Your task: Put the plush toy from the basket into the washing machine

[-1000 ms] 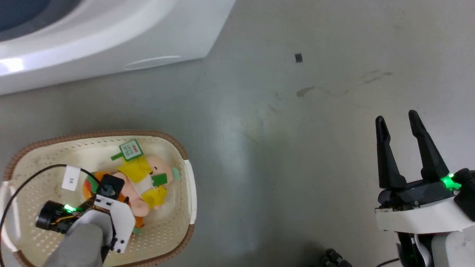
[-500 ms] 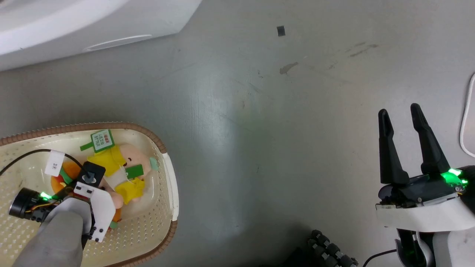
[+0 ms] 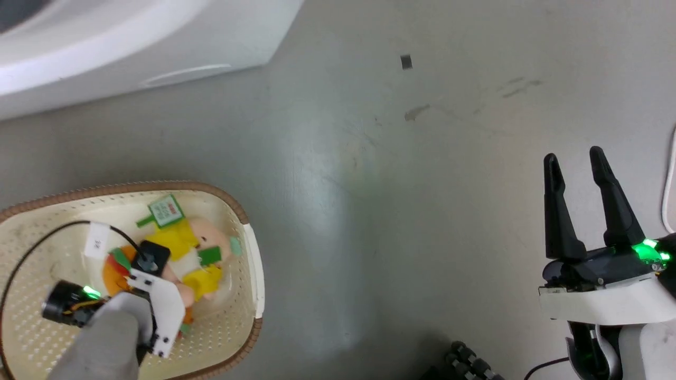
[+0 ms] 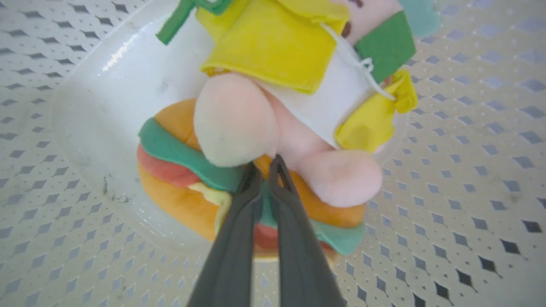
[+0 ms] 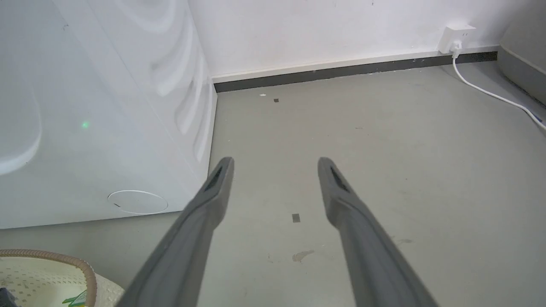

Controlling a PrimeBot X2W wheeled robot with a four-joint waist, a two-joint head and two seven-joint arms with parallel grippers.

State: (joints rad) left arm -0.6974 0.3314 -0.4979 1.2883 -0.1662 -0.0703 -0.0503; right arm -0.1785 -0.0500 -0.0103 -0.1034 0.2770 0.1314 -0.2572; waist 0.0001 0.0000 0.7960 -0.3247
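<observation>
The left gripper [image 4: 264, 165] was closed on the plush toy [image 4: 239, 115]. Its two fingers almost touched and pinched into the orange burger cushion at their tips, between the doll's pink legs. The doll's yellow clothes lay just beyond the tips. The toy lay on the bottom of the basket [image 4: 469, 170], whose perforated floor spread under and around the fingers. The right gripper [image 5: 275, 162] was open and empty above the grey floor [image 5: 384, 128]. The washing machine [image 5: 106, 128] stood to the left of its fingers, well apart from the toy.
</observation>
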